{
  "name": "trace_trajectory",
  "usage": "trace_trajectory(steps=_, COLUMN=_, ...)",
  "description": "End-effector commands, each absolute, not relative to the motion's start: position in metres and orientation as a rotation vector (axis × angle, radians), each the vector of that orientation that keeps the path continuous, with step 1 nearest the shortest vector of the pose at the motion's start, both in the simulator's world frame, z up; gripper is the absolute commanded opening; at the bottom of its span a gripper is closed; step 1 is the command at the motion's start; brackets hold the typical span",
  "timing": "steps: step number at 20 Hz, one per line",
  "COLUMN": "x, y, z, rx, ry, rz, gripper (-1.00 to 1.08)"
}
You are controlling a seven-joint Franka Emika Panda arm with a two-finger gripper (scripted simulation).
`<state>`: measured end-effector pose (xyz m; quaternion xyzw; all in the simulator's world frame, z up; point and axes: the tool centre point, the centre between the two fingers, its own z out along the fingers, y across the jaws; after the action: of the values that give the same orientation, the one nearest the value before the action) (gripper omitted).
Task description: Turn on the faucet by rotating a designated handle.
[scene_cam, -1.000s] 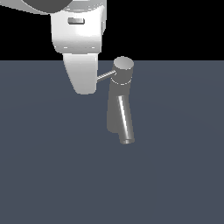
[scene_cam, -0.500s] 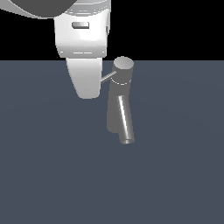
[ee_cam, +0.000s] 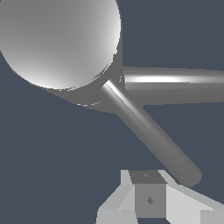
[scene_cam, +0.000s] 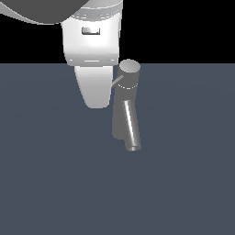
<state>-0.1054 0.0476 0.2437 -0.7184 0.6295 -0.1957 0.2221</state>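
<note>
On the grey floor, mid-scene: faucet (scene_cam: 125, 108), handle (ee_cam: 148, 133) jutting toward the exterior view's left. Gripper (scene_cam: 98, 94) just beside its tip; opening cannot be told. Handle-turning step; next, further sideways push on handle.

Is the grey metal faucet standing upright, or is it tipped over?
Upright. In the exterior view, the grey brushed-metal faucet has its column vertical on the dark floor, round cap on top, with the slanted tubular spout pointing down.
</note>
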Motion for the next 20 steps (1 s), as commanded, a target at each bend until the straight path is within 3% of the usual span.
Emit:
trace_trajectory(steps=1, x=-0.108, y=0.035, z=0.24, rx=-1.967, ry=1.768, rz=-0.544, gripper=-1.0)
trace_trajectory(steps=20, x=-0.12, y=0.019, z=0.23, rx=-1.966, ry=1.772, rz=-0.543, gripper=-1.0)
